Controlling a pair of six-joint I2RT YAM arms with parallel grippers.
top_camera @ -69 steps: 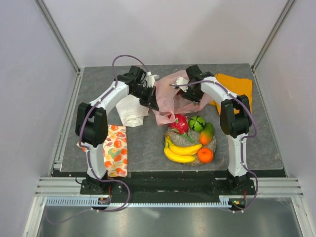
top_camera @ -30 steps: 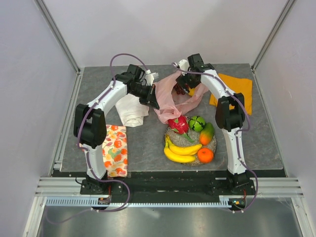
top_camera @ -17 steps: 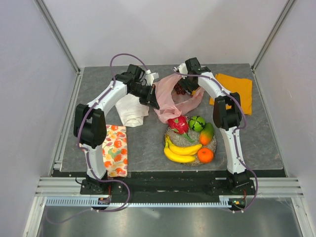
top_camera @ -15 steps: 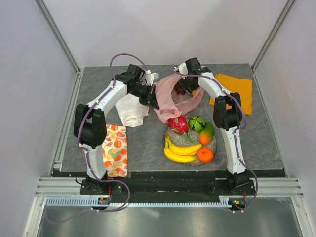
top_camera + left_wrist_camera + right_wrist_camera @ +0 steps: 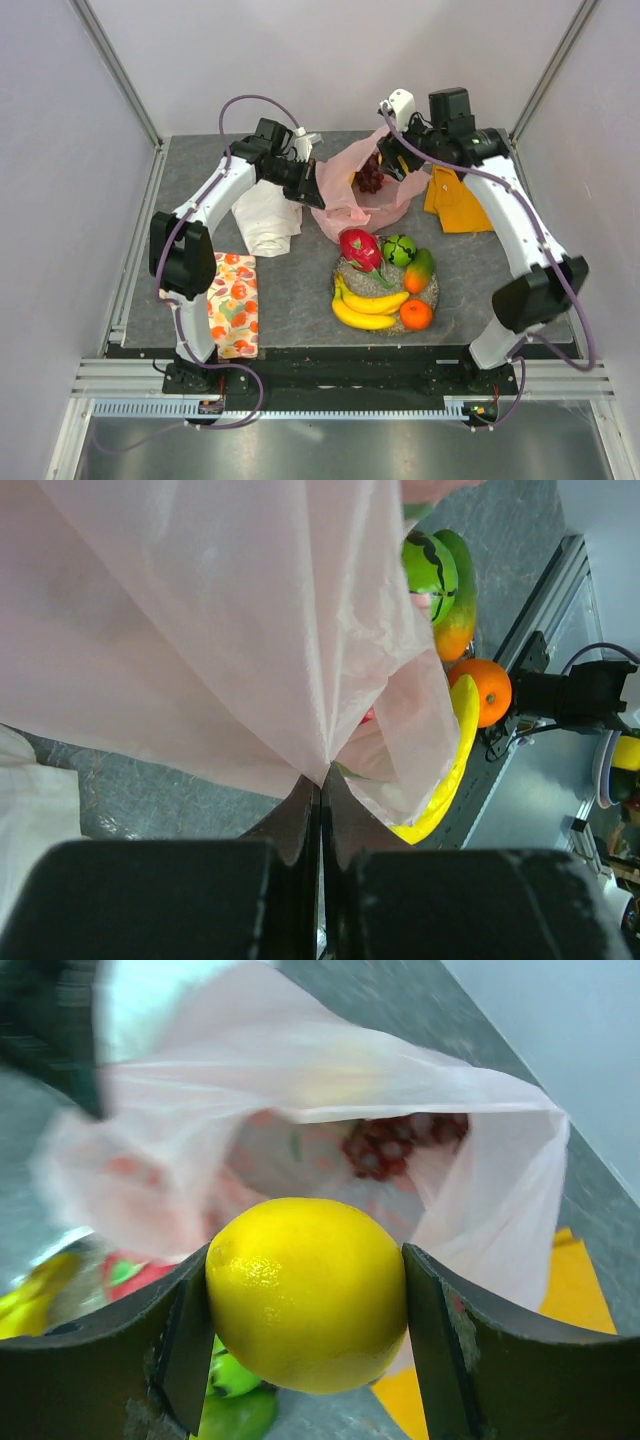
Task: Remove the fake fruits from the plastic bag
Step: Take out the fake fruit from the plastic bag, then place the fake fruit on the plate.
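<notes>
Since the earlier top view the right arm has swung up and out toward 3 o'clock, drawing its right hand back from the mouth of the translucent pink plastic bag. The bag sits at 12 o'clock on the dark grey desk. The left hand holds the bag's rim at 9 o'clock, apparently to keep the mouth lifted and wide for the other arm. Dark purple grapes lie inside. At 6 o'clock of the bag, the round glittery dish carries the pink dragon fruit, green round fruit, red-green mango, yellow banana bunch and orange, so the emptying looks nearly done.

From the left wrist, the left hand's fingers are pressed together on a gathered pinch of bag film, which fans out toward 12 o'clock. A tight pinch suits such thin, slippery film.

From the right wrist, the right hand grips a round yellow plastic fruit between both fingers, clear of the bag's mouth. The mouth gapes behind it at 12 o'clock, with the grapes deep inside. The dish seems the likely place to set the fruit down.
</notes>
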